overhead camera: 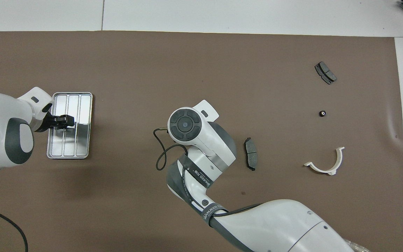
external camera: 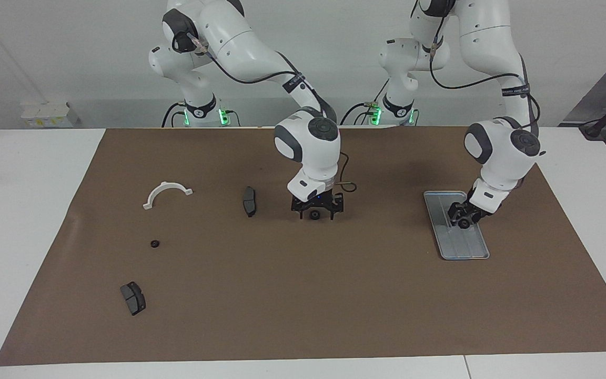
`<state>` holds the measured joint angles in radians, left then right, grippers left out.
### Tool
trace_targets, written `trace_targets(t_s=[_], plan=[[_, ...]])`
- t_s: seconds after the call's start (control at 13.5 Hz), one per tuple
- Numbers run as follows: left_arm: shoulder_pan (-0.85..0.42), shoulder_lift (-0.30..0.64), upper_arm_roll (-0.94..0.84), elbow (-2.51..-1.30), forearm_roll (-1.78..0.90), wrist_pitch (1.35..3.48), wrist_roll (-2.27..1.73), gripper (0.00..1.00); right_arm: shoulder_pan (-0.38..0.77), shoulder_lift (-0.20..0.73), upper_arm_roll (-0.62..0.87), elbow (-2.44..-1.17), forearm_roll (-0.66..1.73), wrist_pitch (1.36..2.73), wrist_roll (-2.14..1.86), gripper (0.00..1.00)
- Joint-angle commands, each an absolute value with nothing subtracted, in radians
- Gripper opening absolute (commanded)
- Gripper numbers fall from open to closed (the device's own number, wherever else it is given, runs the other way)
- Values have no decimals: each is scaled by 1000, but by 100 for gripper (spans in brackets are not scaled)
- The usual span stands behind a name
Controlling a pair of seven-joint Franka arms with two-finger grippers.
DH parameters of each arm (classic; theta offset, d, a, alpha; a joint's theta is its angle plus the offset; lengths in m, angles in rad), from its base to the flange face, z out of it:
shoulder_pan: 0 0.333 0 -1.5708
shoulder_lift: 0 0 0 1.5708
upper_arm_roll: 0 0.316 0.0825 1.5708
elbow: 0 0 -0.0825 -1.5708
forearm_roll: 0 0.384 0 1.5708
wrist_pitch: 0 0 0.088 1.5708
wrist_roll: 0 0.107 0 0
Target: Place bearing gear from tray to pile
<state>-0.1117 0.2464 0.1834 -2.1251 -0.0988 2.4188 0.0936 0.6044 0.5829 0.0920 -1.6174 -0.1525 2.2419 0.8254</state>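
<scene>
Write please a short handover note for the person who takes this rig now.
Left gripper: down in the tray, at the tray gear.
Right gripper: open, low around the mid-mat gear, beside a brake pad.
Done: one placed gear lies between the white bracket and the other brake pad.
Left: probably bring the remaining two gears to the pile.

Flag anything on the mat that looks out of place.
One bearing gear is mid-mat between the right gripper's open fingers, neither on the tray nor with the other gear near the white bracket. The left gripper is over the tray. Nothing looks spilled or damaged.
</scene>
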Motion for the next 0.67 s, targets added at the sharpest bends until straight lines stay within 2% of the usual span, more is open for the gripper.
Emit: trace_targets(t_s=[0.0, 0.15, 0.22, 0.3, 0.37, 0.59], plan=[[-97, 241, 172, -2145, -91, 2444, 107, 56, 604, 572, 91, -1649, -179, 2270, 850, 81], [-95, 241, 173, -2145, -91, 2444, 107, 46, 603, 572, 91, -1649, -179, 2276, 848, 56], [-95, 241, 172, -2145, -91, 2444, 107, 40, 603, 572, 91, -1649, -179, 2272, 848, 34], [-95, 241, 172, -2145, -91, 2442, 107, 34, 604, 572, 91, -1648, -179, 2266, 848, 5], [-95, 241, 172, -2138, -91, 2438, 106, 28, 604, 572, 91, -1641, -179, 2260, 848, 0], [-94, 256, 173, -2059, -91, 2375, 104, 17, 586, 545, 89, -1638, -178, 2255, 847, 0]])
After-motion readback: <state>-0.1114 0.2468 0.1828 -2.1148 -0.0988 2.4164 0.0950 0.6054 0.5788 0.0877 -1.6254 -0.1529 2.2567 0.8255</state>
